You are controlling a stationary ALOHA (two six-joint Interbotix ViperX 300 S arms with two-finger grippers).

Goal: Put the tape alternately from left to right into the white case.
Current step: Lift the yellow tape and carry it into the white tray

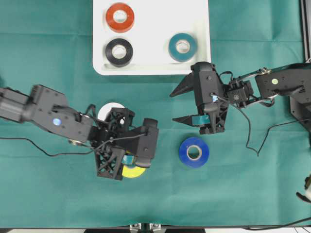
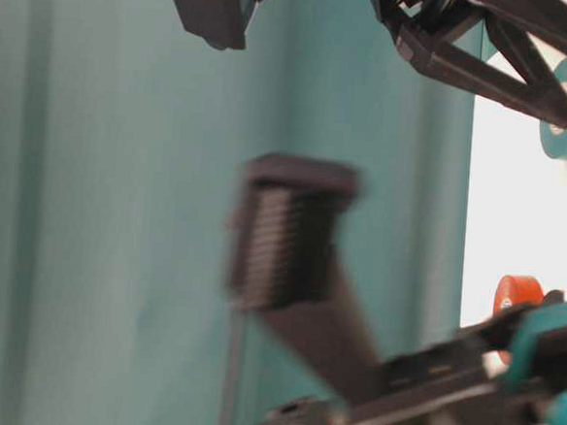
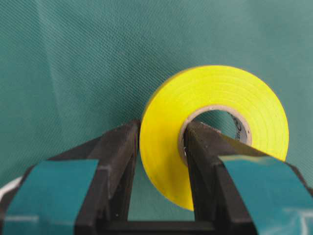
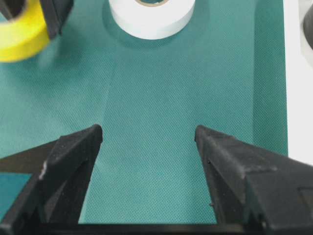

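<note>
My left gripper (image 3: 162,127) is shut on the yellow tape (image 3: 215,98), one finger outside the ring and one inside its pale core. From overhead, the yellow tape (image 1: 132,171) peeks out beneath the left gripper (image 1: 129,161). Part of the white tape (image 1: 109,108) shows behind the left arm. The blue tape (image 1: 194,152) lies flat on the cloth. In the white case (image 1: 150,29) lie the red tape (image 1: 120,17), black tape (image 1: 119,52) and teal tape (image 1: 182,47). My right gripper (image 1: 178,104) hangs open and empty over the cloth below the case.
A green cloth (image 1: 243,184) covers the table. The right wrist view shows its gripper (image 4: 147,131) over bare cloth, with the white tape (image 4: 151,17) and yellow tape (image 4: 19,34) ahead and the case's rim (image 4: 298,73) at right. Cables trail beside both arms.
</note>
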